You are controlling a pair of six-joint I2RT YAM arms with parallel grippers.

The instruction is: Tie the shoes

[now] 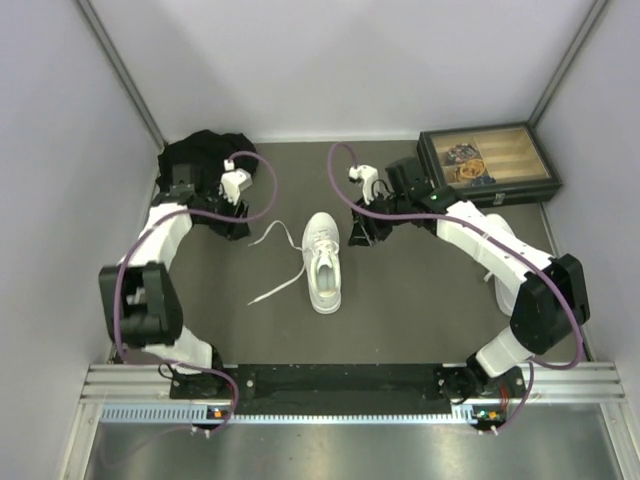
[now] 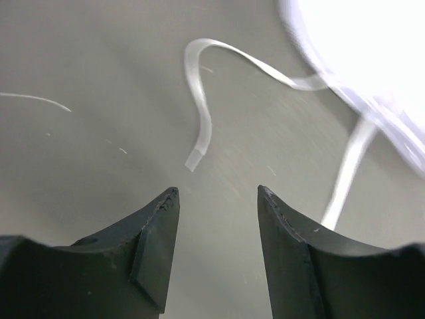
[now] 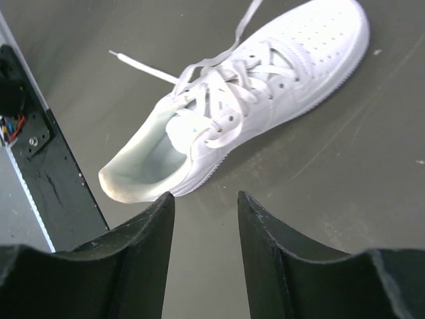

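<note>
White sneaker (image 1: 325, 262) upright mid-counter (image 1: 420, 300), heel toward the arm bases | laces (image 2: 206, 119) untied, trailing on the counter to its left | left pincer (image 2: 218, 193) spread, empty, near a loose lace end | right pincer (image 3: 206, 196) spread, empty, just right of the sneaker

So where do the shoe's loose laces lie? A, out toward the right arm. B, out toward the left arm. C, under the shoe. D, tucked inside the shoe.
B: both laces trail from the shoe toward the left arm.
</note>
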